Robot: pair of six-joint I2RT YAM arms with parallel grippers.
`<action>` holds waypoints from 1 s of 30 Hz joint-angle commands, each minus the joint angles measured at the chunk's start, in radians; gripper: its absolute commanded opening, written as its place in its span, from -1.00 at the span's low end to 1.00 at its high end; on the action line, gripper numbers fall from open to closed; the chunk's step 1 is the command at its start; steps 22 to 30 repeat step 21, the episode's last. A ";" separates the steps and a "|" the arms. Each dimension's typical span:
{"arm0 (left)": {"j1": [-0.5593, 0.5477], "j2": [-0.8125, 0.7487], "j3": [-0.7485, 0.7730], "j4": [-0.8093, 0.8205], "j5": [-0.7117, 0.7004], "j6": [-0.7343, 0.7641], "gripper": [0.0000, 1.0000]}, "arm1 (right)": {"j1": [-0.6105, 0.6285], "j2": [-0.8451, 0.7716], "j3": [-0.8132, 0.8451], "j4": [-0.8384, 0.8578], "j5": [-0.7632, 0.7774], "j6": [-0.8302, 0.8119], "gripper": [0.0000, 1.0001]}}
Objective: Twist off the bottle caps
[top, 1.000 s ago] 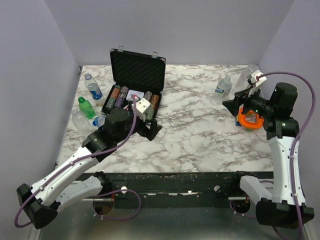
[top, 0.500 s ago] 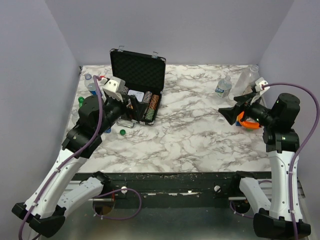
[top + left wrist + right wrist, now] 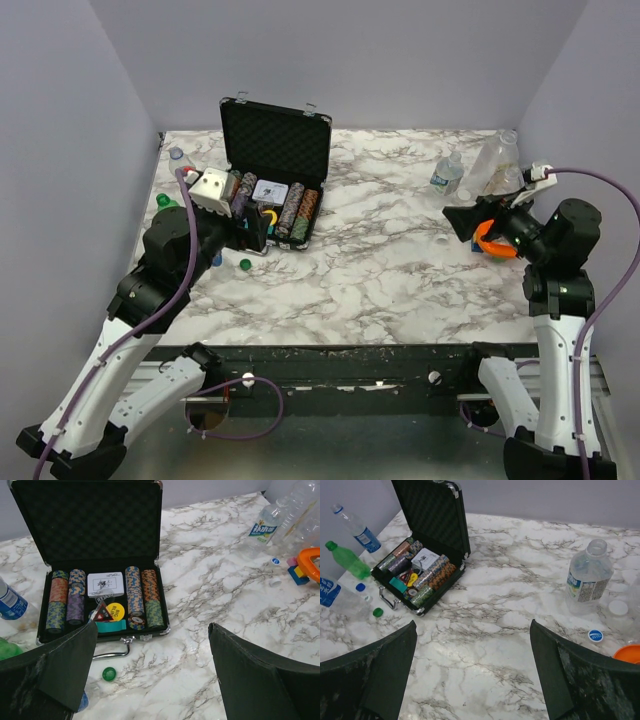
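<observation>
Mostly hidden from above behind the left arm: the bottles at the left edge of the table (image 3: 380,280). Cut off in the left wrist view as well, only slivers of a blue-label bottle (image 3: 10,602) and a green bottle (image 3: 7,649). Clearer from the right wrist: green bottle with its cap on. Small blue top near it, loose or on a bottle, cannot tell.

Left gripper (image 3: 252,228) just in front of the case (image 3: 85,525), jaws spread wide, nothing between. Right gripper (image 3: 462,218) likewise spread and holding nothing, above the right side of the table.

In the case, lid raised: rows of striped chips (image 3: 134,597), a deck (image 3: 105,584) with print too small to read, and a yellow chip (image 3: 116,611) marked "BIG BLIND".

On the table just before the case: a loose green cap (image 3: 109,673).

At far right: uncapped bottle (image 3: 589,577), upright, neck bare, label blue and white, lettering too blurred to read. Near it a blue cap (image 3: 595,635) with unreadable white writing and a white cap (image 3: 618,608). Beside it a big clear bottle (image 3: 493,160), top hard to make out. Orange piece (image 3: 310,562) cut off at the frame edge.
</observation>
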 commanded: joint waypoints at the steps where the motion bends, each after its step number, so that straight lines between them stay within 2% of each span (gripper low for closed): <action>1: 0.007 -0.017 -0.011 -0.024 -0.037 0.027 0.97 | -0.006 -0.022 -0.007 0.035 0.054 0.044 1.00; 30: 0.005 -0.062 -0.039 -0.033 -0.043 0.047 0.97 | -0.004 -0.034 -0.013 0.032 0.067 0.009 0.99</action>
